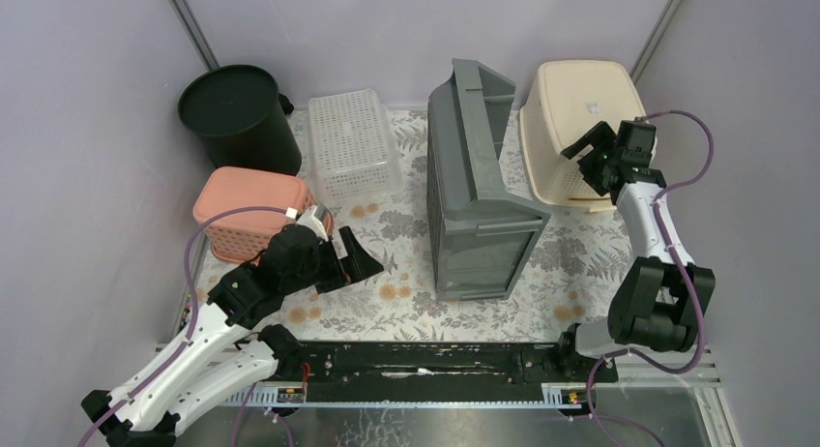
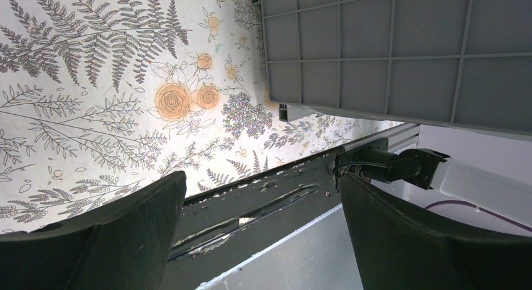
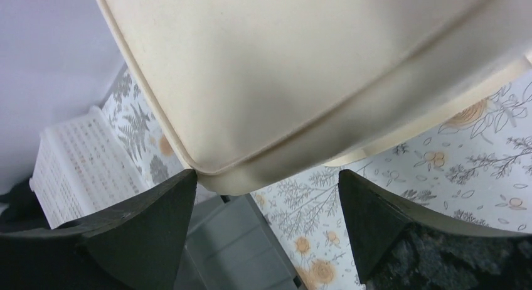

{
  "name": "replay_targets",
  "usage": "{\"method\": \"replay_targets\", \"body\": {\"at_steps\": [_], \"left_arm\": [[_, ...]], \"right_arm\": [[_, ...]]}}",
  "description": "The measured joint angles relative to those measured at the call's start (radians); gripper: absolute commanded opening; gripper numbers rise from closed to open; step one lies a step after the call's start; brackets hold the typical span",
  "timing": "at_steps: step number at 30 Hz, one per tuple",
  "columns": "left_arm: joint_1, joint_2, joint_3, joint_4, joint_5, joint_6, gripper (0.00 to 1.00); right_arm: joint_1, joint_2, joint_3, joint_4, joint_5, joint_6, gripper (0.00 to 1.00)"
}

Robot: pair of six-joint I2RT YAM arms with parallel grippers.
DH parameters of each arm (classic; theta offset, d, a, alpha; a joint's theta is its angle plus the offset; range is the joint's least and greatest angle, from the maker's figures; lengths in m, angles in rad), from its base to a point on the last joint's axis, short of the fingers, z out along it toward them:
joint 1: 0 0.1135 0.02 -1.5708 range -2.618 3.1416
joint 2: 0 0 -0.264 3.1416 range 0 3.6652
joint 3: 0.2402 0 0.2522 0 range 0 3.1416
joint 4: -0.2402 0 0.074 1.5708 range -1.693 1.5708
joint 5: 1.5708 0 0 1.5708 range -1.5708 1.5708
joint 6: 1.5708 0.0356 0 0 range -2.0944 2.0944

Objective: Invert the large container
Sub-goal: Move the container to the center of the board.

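Note:
The large cream container (image 1: 571,118) lies bottom up at the back right, tilted, with its rim on the flowered cloth. My right gripper (image 1: 583,166) is open at its near edge. In the right wrist view the container's rounded corner (image 3: 282,70) fills the top, and the right gripper (image 3: 266,177) straddles that corner with one fingertip (image 3: 182,183) close to its edge. Nothing is gripped. My left gripper (image 1: 363,258) hangs open and empty well above the cloth at front left; the left wrist view shows this gripper (image 2: 263,180) with bare space between its fingers.
A tall grey crate (image 1: 474,176) stands mid-table just left of the cream container; its ribbed wall (image 2: 389,51) faces the left gripper. A white lattice basket (image 1: 353,142), a black bin (image 1: 237,113) and a pink basket (image 1: 251,210) sit at back left. A black rail (image 1: 416,360) runs along the near edge.

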Motion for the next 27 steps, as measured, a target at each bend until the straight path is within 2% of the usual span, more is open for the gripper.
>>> {"method": "replay_targets", "body": {"at_steps": [14,22,27], "left_arm": [[0.0,0.023,0.001,0.0,0.0,0.001,1.0],[0.0,0.027,0.005,-0.001,0.0,0.0,1.0],[0.0,0.029,0.009,-0.002,0.0,0.0,1.0]], "right_arm": [[-0.11,0.202,0.214,-0.008,-0.022,0.035,0.89],[-0.114,0.206,0.227,-0.021,-0.053,0.037,0.89],[-0.114,0.155,0.224,-0.02,-0.068,0.034,0.92]]}}
